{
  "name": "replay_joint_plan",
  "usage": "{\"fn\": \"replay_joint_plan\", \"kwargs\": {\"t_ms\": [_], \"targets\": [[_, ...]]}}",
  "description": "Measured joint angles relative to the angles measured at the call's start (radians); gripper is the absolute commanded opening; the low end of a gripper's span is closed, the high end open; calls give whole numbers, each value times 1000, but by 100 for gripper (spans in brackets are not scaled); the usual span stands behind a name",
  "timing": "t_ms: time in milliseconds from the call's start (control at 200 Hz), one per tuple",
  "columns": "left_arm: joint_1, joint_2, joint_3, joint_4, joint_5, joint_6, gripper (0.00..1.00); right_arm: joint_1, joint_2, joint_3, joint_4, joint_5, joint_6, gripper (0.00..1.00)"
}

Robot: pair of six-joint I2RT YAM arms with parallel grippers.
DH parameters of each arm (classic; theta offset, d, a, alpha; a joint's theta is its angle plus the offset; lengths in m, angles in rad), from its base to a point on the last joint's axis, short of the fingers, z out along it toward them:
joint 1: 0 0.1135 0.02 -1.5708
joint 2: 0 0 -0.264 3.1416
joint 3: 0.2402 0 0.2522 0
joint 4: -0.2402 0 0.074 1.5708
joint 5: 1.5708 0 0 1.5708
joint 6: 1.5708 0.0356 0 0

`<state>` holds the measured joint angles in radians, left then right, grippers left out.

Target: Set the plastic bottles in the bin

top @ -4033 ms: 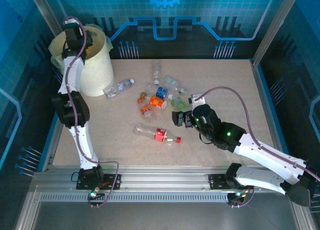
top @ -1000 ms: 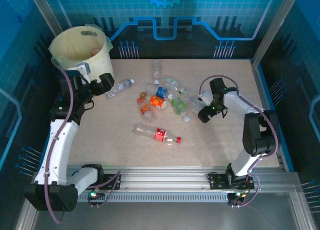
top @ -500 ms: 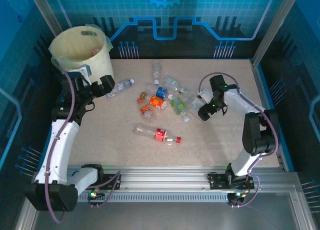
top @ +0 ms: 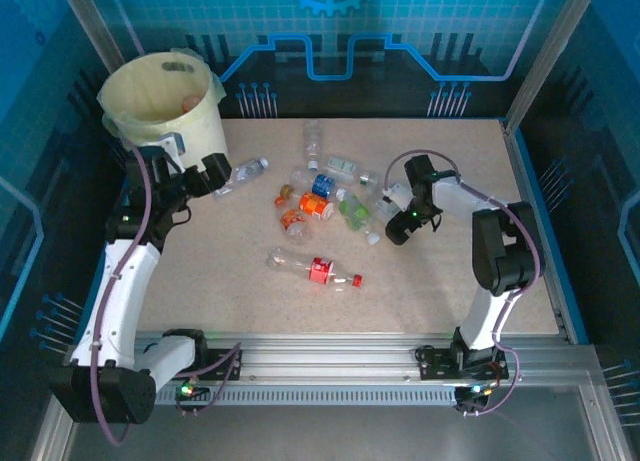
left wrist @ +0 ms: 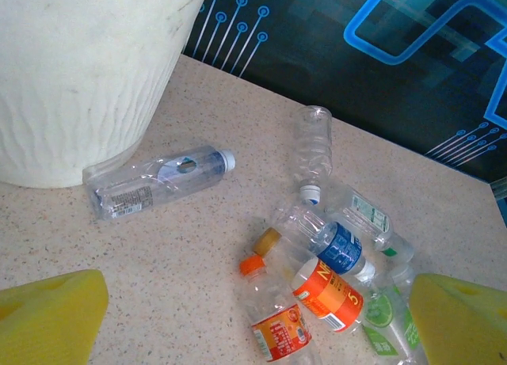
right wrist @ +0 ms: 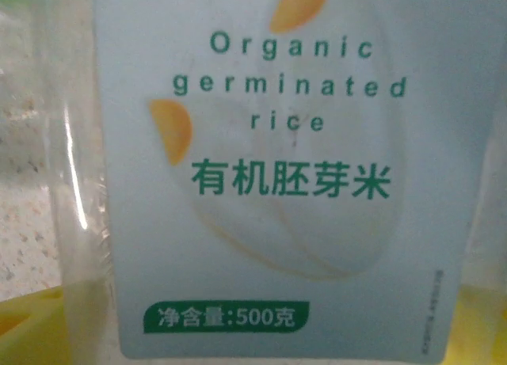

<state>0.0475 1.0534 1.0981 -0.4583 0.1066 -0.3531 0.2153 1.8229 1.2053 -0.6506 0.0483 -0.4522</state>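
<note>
right gripper [top: 396, 231] now nearer the white-labelled bottle [right wrist: 261, 167]

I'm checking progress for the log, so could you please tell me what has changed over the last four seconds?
The left gripper came back from over the bin to beside it, open. The right gripper shifted right and moved down to a pale-labelled bottle, jaws open. The other bottles stayed put.

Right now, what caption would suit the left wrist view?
Open left gripper faces scattered plastic bottles beside the bin on a speckled table.
</note>
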Motion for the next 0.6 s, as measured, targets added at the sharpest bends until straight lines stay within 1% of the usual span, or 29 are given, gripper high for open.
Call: {"fn": "replay_joint_plan", "kwargs": {"t_ms": [255, 420, 600], "targets": [[0, 0, -3, 2, 39, -8, 99, 21, 6, 0, 40, -3, 19, 92], [0, 0, -8, 26, 79, -18, 99, 21, 4, -4, 52, 1, 48, 79], [-8, 1, -26, 69, 142, -64, 99, 21, -60, -57, 61, 5, 91, 69]]}}
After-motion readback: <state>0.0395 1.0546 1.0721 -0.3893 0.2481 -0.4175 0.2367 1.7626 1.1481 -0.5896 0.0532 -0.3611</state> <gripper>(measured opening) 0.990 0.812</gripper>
